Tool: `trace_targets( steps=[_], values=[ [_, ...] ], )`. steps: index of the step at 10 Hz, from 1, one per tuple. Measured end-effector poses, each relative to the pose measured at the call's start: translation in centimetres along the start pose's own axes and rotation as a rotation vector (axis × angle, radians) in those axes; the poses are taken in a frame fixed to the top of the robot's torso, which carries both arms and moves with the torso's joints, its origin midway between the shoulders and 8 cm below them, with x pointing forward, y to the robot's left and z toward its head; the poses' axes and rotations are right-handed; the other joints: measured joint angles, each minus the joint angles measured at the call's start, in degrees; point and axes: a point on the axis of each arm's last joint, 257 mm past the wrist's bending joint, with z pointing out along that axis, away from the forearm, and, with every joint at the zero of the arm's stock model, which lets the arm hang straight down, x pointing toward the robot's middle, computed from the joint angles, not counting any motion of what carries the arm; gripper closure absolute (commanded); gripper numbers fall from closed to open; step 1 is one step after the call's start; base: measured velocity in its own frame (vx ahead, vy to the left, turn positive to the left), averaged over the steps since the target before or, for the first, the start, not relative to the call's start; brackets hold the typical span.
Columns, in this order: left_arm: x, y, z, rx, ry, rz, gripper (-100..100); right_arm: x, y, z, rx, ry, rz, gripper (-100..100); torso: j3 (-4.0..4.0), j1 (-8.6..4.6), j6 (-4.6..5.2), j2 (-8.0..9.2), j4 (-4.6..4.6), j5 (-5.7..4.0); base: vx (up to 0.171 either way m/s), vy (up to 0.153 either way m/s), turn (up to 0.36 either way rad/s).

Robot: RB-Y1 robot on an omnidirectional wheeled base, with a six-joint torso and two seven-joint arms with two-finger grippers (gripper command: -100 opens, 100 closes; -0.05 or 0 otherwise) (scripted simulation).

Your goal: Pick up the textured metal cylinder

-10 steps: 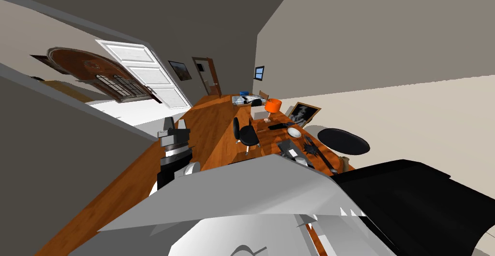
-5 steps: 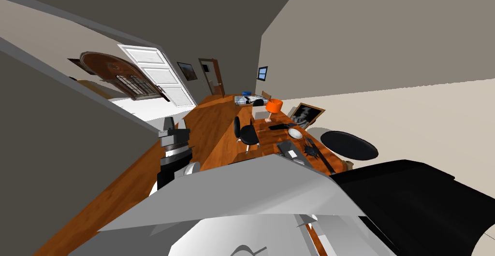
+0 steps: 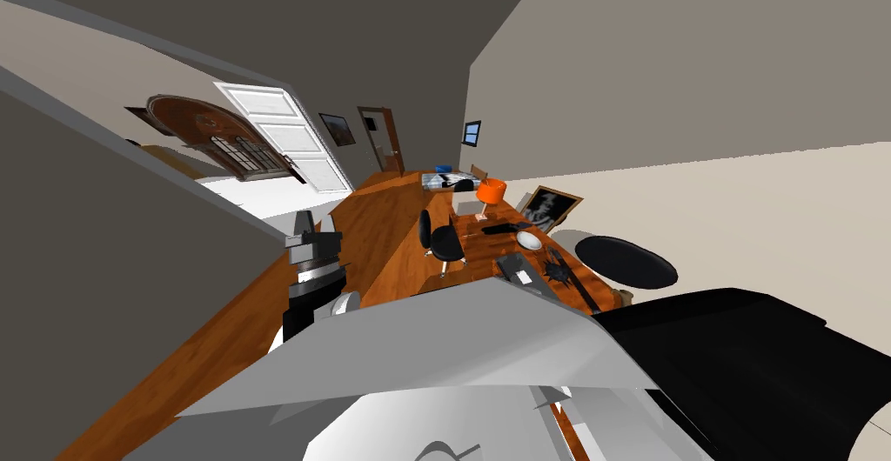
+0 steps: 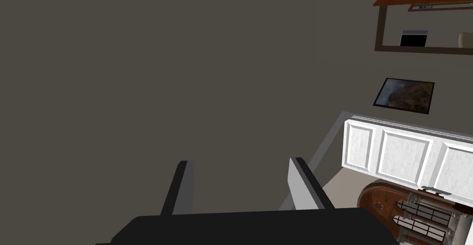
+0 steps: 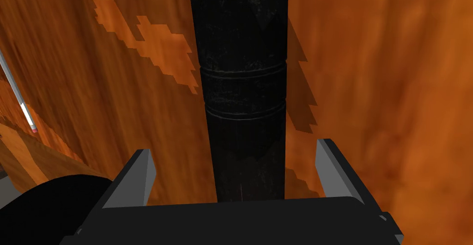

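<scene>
One dark ringed cylinder (image 5: 240, 71) on wooden desk (image 5: 392, 94), between spread right claw (image 5: 234, 147).

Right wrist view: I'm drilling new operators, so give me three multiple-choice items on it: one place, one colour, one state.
1. Where is the cylinder? A) between the right gripper's fingers B) inside a box C) on a chair
2. What colour is the cylinder? A) white B) black C) orange
3. How do the right gripper's fingers stand? A) shut on the cylinder B) open, clear of its sides C) shut on nothing
1 A: it lies on the wooden surface with a finger at each side. 2 B: its body is black, with two grooves. 3 B: wood shows between each finger and the cylinder.
</scene>
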Motion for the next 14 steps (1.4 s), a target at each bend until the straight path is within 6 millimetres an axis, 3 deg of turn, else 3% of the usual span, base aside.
trace_targets(
  steps=[2, 3, 7, 8, 9, 13, 14],
  values=[
    [0.0, 0.0, 0.0, 0.0, 0.0, 0.0, 0, -2.0, 0.0, 0.9, -0.001, -0.001, 0.001, -100, -0.02, -0.11, 0.0, -0.03, -0.01, -0.02, 0.003, -0.074, 0.001],
    [0.0, 0.0, 0.0, 0.0, 0.0, 0.0, 0, -2.0, 0.1, 0.9, -0.002, 0.001, -0.002, 100, 0.0, 0.04, 0.0, -0.01, 0.0, 0.01, 0.0, -0.009, -0.001],
    [0.0, 0.0, 0.0, 0.0, 0.0, 0.0, 0, -2.0, 0.1, 0.9, -0.001, 0.001, -0.002, 100, 0.0, 0.26, 0.0, 0.0, -0.01, 0.07, 0.0, 0.0, 0.0],
    [0.0, 0.0, 0.0, 0.0, 0.0, 0.0, 0, -2.0, 0.1, 0.9, -0.002, 0.001, -0.002, 0, 0.01, 0.27, 0.0, 0.01, 0.0, 0.08, 0.0, 0.0, 0.0],
    [0.0, 0.0, 0.0, 0.0, 0.0, 0.0, 0, -2.0, 0.1, 0.9, -0.002, 0.001, -0.002, 100, 0.01, 0.27, 0.0, 0.01, 0.01, 0.08, 0.002, 0.036, -0.001],
    [0.0, 0.0, 0.0, 0.0, 0.0, 0.0, 0, 1.1, 0.1, -0.6, -0.001, 0.005, -0.006, 100, 0.05, 0.69, 0.03, 0.09, 0.02, 0.2, -0.003, 0.085, 0.0],
    [0.0, 0.0, 0.0, 0.0, 0.0, 0.0, 0, 1.2, 0.1, -0.7, -0.001, 0.003, -0.003, 0, 0.05, 0.53, 0.01, 0.08, 0.04, 0.16, -0.002, 0.009, -0.001]
  ],
)
